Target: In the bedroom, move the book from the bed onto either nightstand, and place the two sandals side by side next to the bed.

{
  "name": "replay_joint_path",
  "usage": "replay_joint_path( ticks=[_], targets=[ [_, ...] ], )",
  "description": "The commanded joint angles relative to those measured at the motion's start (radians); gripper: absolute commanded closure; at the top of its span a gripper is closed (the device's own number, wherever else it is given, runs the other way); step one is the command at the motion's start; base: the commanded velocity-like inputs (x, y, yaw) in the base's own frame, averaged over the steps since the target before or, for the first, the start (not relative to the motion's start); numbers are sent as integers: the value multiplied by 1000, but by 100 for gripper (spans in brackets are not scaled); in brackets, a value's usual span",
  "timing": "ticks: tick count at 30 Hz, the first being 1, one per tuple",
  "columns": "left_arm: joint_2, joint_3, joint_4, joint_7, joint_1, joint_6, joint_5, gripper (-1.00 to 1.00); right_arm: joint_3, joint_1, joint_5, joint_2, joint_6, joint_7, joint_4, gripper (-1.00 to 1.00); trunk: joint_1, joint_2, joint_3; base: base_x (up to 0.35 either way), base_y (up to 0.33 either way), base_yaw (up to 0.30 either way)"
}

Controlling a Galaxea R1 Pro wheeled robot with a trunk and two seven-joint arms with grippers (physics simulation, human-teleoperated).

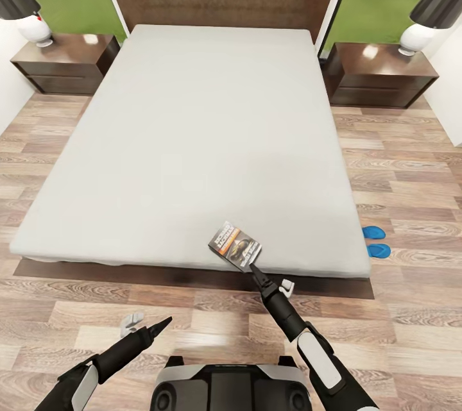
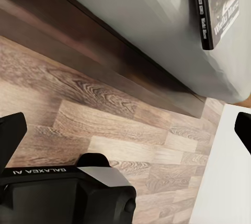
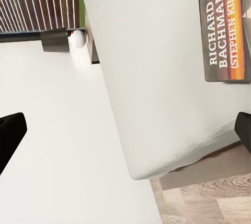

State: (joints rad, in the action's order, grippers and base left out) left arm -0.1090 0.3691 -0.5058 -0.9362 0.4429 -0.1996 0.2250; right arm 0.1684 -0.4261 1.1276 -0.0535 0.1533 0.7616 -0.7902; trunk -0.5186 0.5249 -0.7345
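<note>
The book (image 1: pixel 235 245) lies flat on the pale grey bed (image 1: pixel 192 142), close to the mattress's front edge, its dark cover with the orange band facing up. My right gripper (image 1: pixel 255 268) hovers just in front of the book's near corner. In the right wrist view its fingers (image 3: pixel 11 132) are spread wide and open, and the book (image 3: pixel 222 35) sits off to one side, not between them. My left gripper (image 1: pixel 162 323) hangs open over the floor before the bed. The two blue sandals (image 1: pixel 375 241) lie close together on the floor at the bed's right side.
A dark nightstand (image 1: pixel 67 61) with a white lamp (image 1: pixel 32 26) stands left of the headboard, and another nightstand (image 1: pixel 378 74) with a lamp (image 1: pixel 414 36) stands on the right. The dark bed frame (image 1: pixel 192 276) juts out below the mattress. Wood-plank floor (image 1: pixel 398 174) surrounds the bed.
</note>
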Motion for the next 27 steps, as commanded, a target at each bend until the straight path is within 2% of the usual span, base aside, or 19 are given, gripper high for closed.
replay_joint_path(
  ticks=[1,27],
  targets=[
    [0,2,0,-4,0,-11,5,-100,0,0,11,0,9,2,0,-100,0,1,-1,0,0,0],
    [0,2,0,-4,0,-11,5,-100,0,0,11,2,9,2,0,-100,-100,183,-82,0,0,0]
  ],
)
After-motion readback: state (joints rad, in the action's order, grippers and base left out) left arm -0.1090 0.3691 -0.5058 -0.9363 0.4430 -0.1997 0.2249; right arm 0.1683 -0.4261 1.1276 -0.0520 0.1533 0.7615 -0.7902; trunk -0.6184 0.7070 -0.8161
